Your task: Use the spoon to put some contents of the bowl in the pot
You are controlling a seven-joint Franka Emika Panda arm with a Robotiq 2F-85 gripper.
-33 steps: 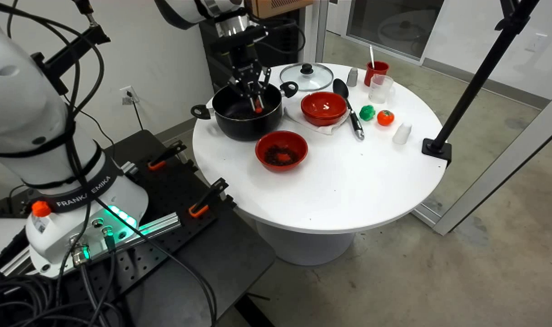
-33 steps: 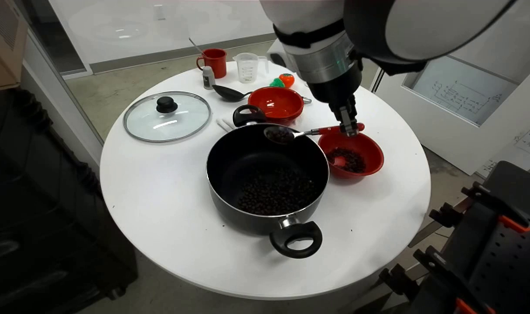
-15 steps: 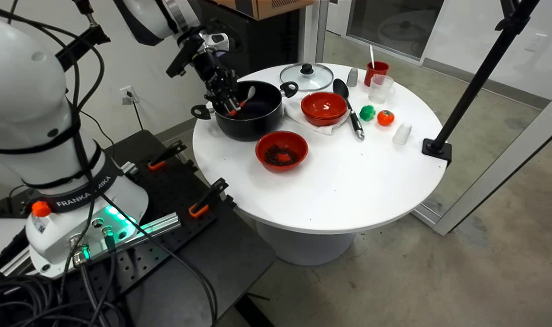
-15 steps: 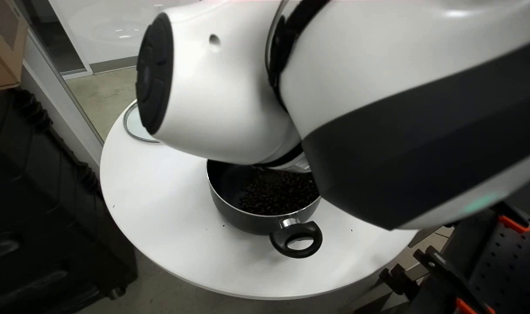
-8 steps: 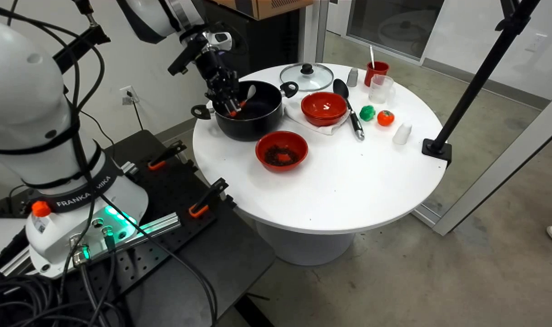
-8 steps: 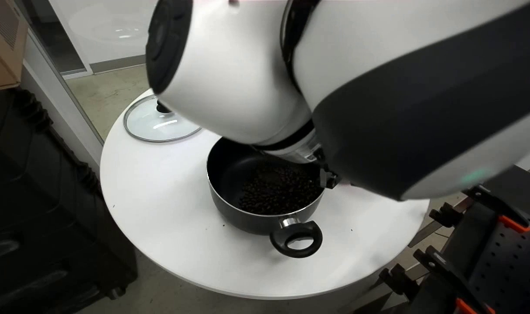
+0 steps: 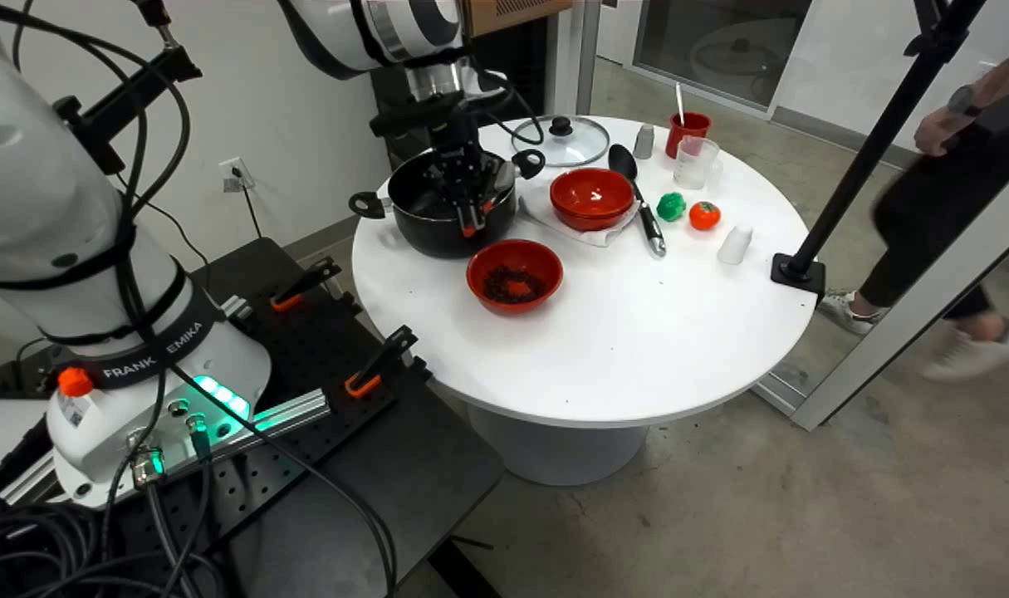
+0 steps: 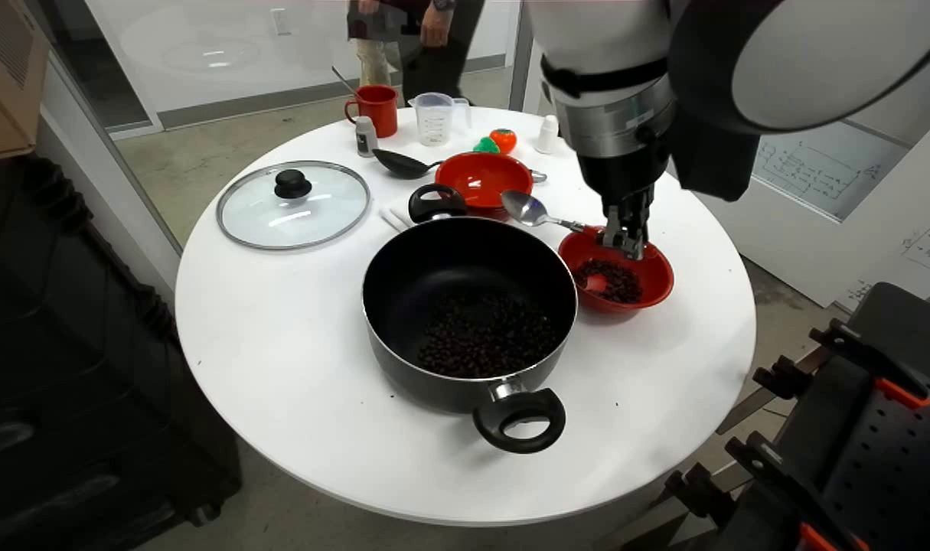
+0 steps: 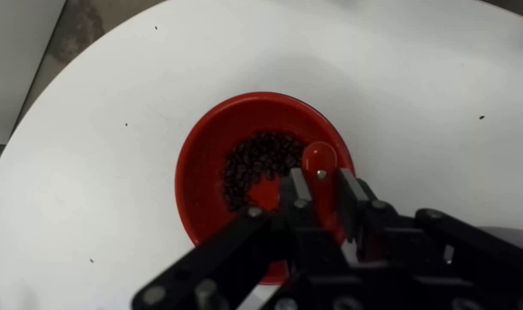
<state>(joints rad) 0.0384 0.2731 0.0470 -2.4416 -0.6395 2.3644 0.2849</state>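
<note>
My gripper is shut on the red handle of the spoon; it also shows in the wrist view. The spoon's head looks empty and is beyond the pot's rim, near the stacked bowls. The gripper is above the red bowl, which holds dark beans with a bare patch of bottom. That bowl also shows in the wrist view. The black pot stands beside the bowl, with a layer of beans inside. In the wrist view the handle's end lies between the fingers; the spoon's head is hidden.
Stacked red bowls on a white cloth, a black ladle, a glass lid, a red mug, a measuring cup, shakers and toy vegetables stand farther back. A person is beyond the table.
The spoon held beans over the pot, then tilted with the arm leaning over it. Now the arm has swung back above the bowl with the spoon's head bare. A person has walked into view.
</note>
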